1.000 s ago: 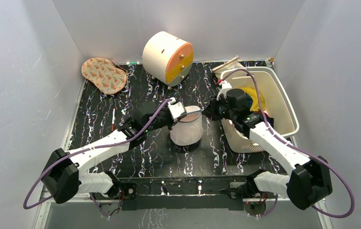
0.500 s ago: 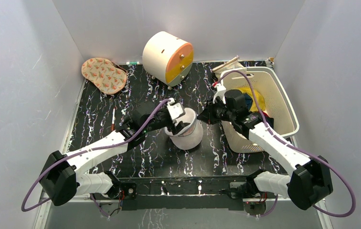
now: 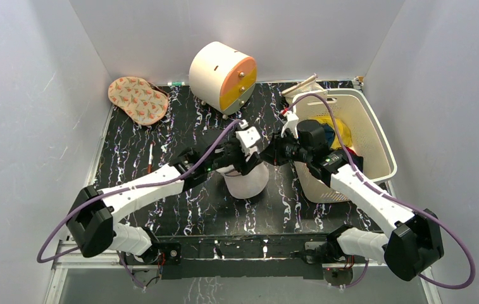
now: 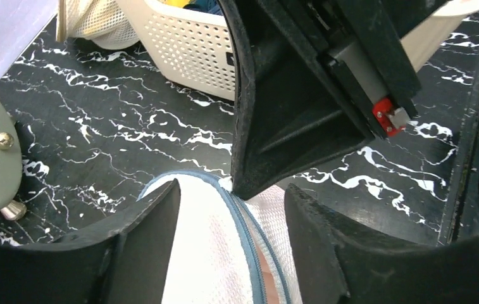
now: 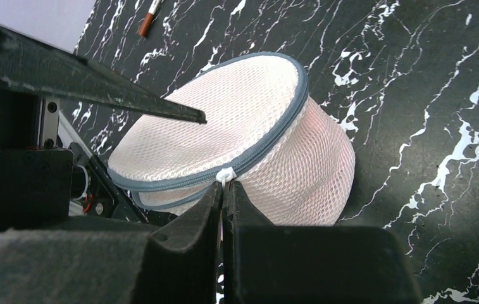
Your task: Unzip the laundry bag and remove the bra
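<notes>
The laundry bag [image 3: 247,178], a white mesh pouch with a grey-blue zipper, stands tilted on the black marbled table. My right gripper [image 5: 224,185] is shut on the small white zipper pull [image 5: 225,175] at the bag's rim. My left gripper [image 4: 227,202] is open. Its fingers [image 4: 142,247] straddle the zippered rim from the left, right beside the right gripper's tips. The zipper is parted a little below the pull. Pale pink fabric, the bra [image 4: 266,278], shows in that gap and faintly through the mesh [image 5: 325,139].
A cream slotted basket [image 3: 376,149] holding yellow and blue clothes stands just right of the bag, behind my right arm. The cream-and-orange drawer cabinet [image 3: 223,76] is at the back. A patterned pad [image 3: 138,99] and a pen [image 3: 150,158] lie to the left.
My left gripper let go of the bag's left side, opened, and moved right over the bag's rim. The right gripper stayed shut and shifted slightly left with the pull. The bag leans more.
</notes>
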`<state>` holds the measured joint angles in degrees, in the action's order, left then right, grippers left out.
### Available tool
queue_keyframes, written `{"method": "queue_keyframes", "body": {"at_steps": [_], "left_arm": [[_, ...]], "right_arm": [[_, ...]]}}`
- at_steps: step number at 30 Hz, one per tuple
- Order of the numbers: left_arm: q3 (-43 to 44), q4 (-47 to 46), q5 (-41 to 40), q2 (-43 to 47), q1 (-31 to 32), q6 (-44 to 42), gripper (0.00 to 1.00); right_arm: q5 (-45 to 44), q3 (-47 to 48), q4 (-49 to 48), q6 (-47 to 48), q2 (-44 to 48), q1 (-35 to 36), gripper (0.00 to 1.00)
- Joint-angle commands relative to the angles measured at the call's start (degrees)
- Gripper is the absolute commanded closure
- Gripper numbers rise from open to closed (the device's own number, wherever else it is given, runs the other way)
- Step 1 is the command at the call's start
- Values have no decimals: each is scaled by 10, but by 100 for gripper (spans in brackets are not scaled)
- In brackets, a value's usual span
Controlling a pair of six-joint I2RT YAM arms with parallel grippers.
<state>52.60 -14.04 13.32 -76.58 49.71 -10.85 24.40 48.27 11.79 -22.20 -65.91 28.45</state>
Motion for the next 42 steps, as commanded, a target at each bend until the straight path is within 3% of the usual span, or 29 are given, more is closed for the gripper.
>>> {"method": "queue_keyframes", "body": {"at_steps": [1,9,13,17,20,23,29,33,39,42], "left_arm": [[52,54,-82,-27,27,18,43],[68,86,-143,-55,64,4,45],[54,69,-221,-62,73,-4,63],[62,70,-296,-84,72,-26,93],[40,38,-320,-77,72,-62,99],[-2,-15,-323,-49,72,-101,100],[-76,-76,-239,2,72,-186,100],[-92,-98,-257,3,73,-204,100],[-80,-86,-262,1,72,-203,100],[-80,-126,-346,-3,72,-207,87]], "right_arm": [[-44,42,-21,-11,22,2,100],[-92,26,-23,0,44,3,100],[-94,21,-28,10,51,3,100],[-95,19,-30,23,54,3,100],[-85,9,-38,33,46,3,100],[-84,9,-27,47,35,3,100],[-158,12,-5,76,36,2,100],[-187,27,12,104,16,-3,100],[-139,46,8,95,0,-8,100],[-83,48,-13,72,9,-8,100]]}}
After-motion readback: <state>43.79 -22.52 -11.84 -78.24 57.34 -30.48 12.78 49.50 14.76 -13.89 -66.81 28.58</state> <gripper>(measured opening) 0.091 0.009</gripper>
